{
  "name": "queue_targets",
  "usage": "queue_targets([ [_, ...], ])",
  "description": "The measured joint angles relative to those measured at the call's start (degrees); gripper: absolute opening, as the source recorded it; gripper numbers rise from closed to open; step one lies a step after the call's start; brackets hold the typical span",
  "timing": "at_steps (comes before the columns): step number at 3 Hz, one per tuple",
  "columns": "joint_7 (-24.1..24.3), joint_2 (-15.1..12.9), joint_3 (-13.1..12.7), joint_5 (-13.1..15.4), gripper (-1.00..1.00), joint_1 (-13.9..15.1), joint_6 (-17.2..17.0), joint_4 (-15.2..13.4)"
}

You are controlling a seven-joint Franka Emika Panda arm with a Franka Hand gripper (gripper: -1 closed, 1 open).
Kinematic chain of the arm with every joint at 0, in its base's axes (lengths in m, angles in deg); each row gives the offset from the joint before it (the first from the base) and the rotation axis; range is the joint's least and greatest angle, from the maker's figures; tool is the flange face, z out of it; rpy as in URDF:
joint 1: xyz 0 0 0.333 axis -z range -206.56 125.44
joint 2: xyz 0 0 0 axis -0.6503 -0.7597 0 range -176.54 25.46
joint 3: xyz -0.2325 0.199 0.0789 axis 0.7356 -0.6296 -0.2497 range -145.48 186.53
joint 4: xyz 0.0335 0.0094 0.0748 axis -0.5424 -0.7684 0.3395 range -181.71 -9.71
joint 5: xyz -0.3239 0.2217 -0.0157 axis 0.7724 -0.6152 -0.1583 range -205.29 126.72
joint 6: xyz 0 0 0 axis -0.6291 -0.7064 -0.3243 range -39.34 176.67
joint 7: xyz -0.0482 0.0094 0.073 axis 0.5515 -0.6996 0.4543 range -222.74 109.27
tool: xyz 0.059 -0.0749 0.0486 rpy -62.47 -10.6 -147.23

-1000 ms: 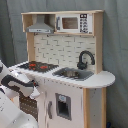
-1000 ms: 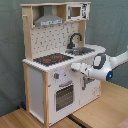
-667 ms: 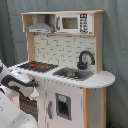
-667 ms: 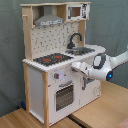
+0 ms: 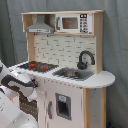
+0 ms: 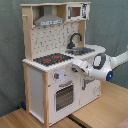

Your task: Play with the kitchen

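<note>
I see the toy kitchen (image 6: 60, 65) upright on a light-wood tabletop (image 6: 105, 107), at its back edge, against a grey curtain (image 6: 112, 22).

Going left to right in the second exterior view:
- grey hood (image 6: 48, 20) under the top shelf, left half
- black-red hob (image 6: 52, 59) on the counter's left end, oven door (image 6: 64, 95) below it
- black faucet (image 6: 75, 39) arching over the silver sink (image 6: 80, 50) on the right half
- small microwave (image 6: 76, 11) at the top right corner of the unit
- white arm coming in from the second exterior view's right; gripper (image 6: 76, 67) sits at the counter's front edge, just above the oven door, near the knobs (image 6: 60, 76)

First exterior view: same unit, hob (image 5: 38, 65) left, sink (image 5: 73, 74) and faucet (image 5: 85, 59) right, microwave (image 5: 74, 23) top right, hood (image 5: 40, 26) top left. The arm enters from the first exterior view's left edge, gripper (image 5: 31, 84) against the cabinet front under the hob.

Pincer: I cannot tell how far open it is or whether it has hold of anything; I can't separate fingers from the white panel in either view.
</note>
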Motion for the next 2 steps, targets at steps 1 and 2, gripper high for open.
queue_targets([
  [1, 6.15, 0.02, 0.0, 0.0, -1.0, -0.05, -0.06, -0.03],
  [2, 11.99, 0.02, -0.01, 0.0, -1.0, -0.12, -0.21, -0.07],
])
